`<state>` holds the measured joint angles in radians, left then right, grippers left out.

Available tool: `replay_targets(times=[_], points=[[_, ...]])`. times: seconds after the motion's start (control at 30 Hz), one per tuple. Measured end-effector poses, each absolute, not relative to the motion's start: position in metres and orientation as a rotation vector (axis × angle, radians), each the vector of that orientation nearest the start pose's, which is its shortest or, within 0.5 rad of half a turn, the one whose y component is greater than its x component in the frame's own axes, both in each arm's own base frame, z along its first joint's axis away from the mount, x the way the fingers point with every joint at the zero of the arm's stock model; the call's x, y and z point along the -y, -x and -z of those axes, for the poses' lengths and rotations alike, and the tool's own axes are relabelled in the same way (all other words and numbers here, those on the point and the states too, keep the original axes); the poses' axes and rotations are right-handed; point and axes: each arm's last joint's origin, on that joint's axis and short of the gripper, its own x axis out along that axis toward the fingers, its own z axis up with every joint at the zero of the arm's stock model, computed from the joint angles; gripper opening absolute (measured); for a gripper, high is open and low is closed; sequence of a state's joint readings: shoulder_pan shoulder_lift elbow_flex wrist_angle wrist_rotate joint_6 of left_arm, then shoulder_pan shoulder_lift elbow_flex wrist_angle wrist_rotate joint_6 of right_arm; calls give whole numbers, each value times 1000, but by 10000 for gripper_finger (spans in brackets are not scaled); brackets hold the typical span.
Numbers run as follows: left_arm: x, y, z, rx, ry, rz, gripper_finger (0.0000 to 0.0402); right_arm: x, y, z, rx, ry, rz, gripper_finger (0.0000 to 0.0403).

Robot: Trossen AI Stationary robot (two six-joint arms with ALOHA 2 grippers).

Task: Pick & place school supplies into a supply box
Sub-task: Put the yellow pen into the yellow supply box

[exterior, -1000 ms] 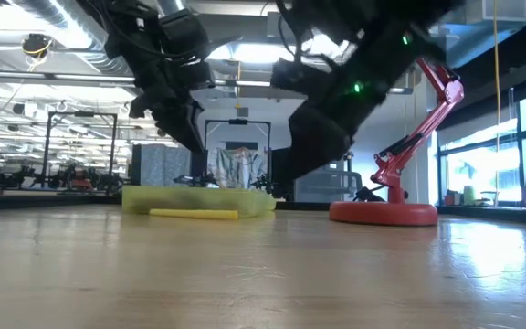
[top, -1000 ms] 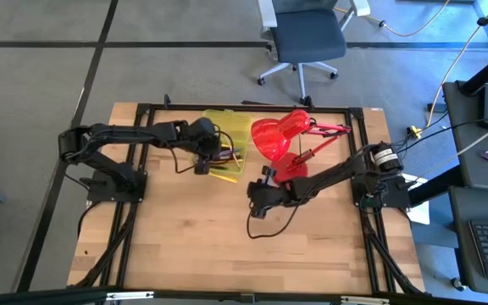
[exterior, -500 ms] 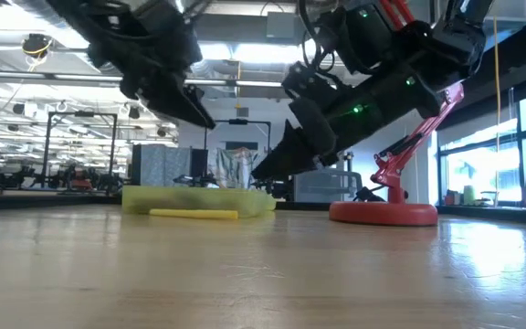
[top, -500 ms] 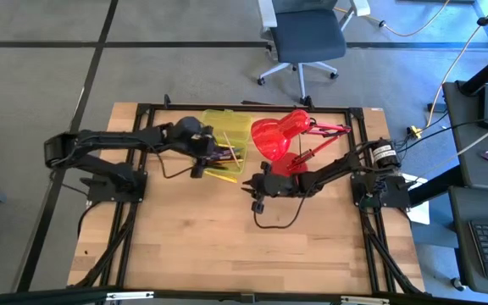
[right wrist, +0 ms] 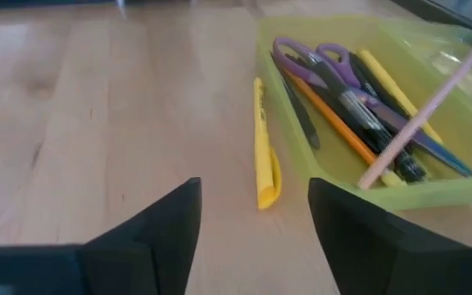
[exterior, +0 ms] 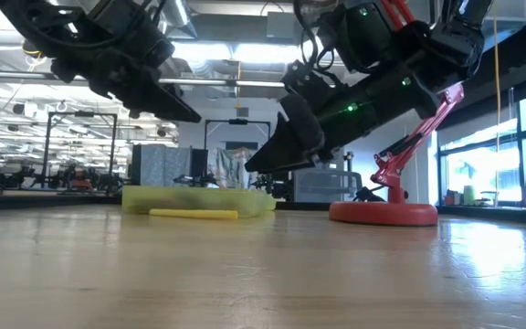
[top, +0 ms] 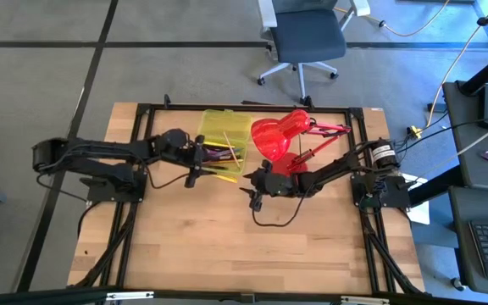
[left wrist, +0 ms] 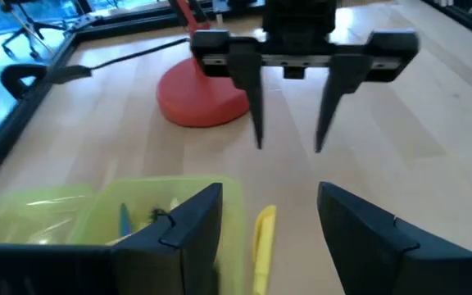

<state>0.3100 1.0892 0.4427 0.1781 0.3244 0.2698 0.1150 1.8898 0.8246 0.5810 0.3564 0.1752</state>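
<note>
The translucent yellow-green supply box [top: 227,135] stands open at the table's far middle. Inside it lie purple-handled scissors [right wrist: 318,64], an orange pencil [right wrist: 334,123], dark pens and a pale pencil [right wrist: 420,115] that leans on the box's rim. A yellow highlighter [right wrist: 263,156] lies flat on the table along the box's near wall. My left gripper [top: 196,166] hovers open just left of the box. My right gripper [top: 251,193] hovers open to the right of the highlighter, pointing at it. Neither gripper has anything between its fingers.
A red desk lamp stands right of the box, its head [top: 271,137] beside the box's right end and its round base [exterior: 382,213] on the table. Bare wood stretches across the near half of the table. An office chair [top: 305,38] stands beyond the far edge.
My left gripper has shifted slightly toward the table's near edge and risen. My right gripper has lifted, moved slightly toward the box and tipped from pointing down to slanting. The box and the highlighter have stayed put, but the pale pencil now leans on the box's rim.
</note>
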Motion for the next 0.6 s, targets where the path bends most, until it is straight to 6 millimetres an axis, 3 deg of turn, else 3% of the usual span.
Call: replay_targets(times=[0.17,0.5,0.6], points=[[-51,-210,-192,-448,-109,97,196,-31,-359,-120,-437,-63,285,231],[-46,-211,-190,-465,-101,115,187,-31,-388,-106,-456,-39,305,231],[-44,-211,-190,-466,-104,122,184,-25,-387,-102,-496,-75,327,231]])
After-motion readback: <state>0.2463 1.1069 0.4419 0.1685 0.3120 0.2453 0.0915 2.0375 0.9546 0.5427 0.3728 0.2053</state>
